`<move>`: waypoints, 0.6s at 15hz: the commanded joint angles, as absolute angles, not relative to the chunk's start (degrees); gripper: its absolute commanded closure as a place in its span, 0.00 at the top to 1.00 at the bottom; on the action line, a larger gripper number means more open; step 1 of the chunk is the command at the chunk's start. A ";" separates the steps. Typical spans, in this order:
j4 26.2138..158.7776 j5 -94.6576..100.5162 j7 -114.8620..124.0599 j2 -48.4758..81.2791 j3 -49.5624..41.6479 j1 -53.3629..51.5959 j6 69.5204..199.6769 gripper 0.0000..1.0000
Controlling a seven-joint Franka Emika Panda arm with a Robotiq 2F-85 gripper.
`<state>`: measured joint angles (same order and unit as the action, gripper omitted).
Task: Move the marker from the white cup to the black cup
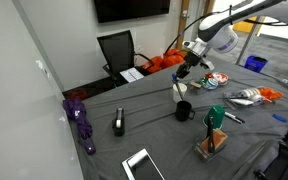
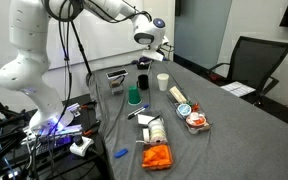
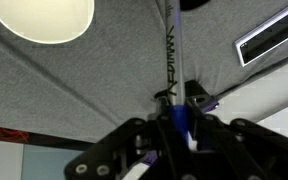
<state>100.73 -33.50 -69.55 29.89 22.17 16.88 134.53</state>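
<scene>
My gripper [image 3: 181, 125] is shut on the bluish top of the marker [image 3: 174, 60]. The marker's white barrel hangs down toward the table. In the wrist view the white cup [image 3: 49, 18] is at the top left, empty, and the rim of the black cup [image 3: 194, 4] is just past the marker's tip. In both exterior views the gripper [image 1: 189, 72] [image 2: 145, 60] hangs above the cups. The black cup [image 1: 184, 110] [image 2: 143, 80] stands next to the white cup [image 1: 180, 91] [image 2: 163, 81]. The marker is held clear of both cups.
A teal-green cup [image 1: 215, 117] [image 2: 133, 97] stands near the cups. A flat black-and-white object [image 1: 119, 122] [image 2: 116, 76], a purple item [image 1: 81, 120], a tablet [image 1: 141, 165], orange cloth [image 2: 157, 157] and small clutter lie on the grey table. An office chair [image 1: 117, 50] stands behind.
</scene>
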 commanded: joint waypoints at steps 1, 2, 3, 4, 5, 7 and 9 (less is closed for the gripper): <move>103.08 -35.34 -70.95 28.29 18.71 13.81 133.74 0.05; 103.42 -35.06 -70.93 28.35 18.17 13.14 134.19 0.05; 103.77 -34.76 -70.81 28.49 17.64 12.44 134.67 0.05; 104.02 -34.54 -70.62 28.56 17.19 11.88 134.80 0.05; 104.24 -34.44 -70.58 28.59 16.81 11.45 134.78 0.05; 104.66 -34.47 -70.70 28.71 16.26 10.88 134.52 0.05; 105.06 -34.56 -70.97 28.95 15.95 10.52 134.48 0.05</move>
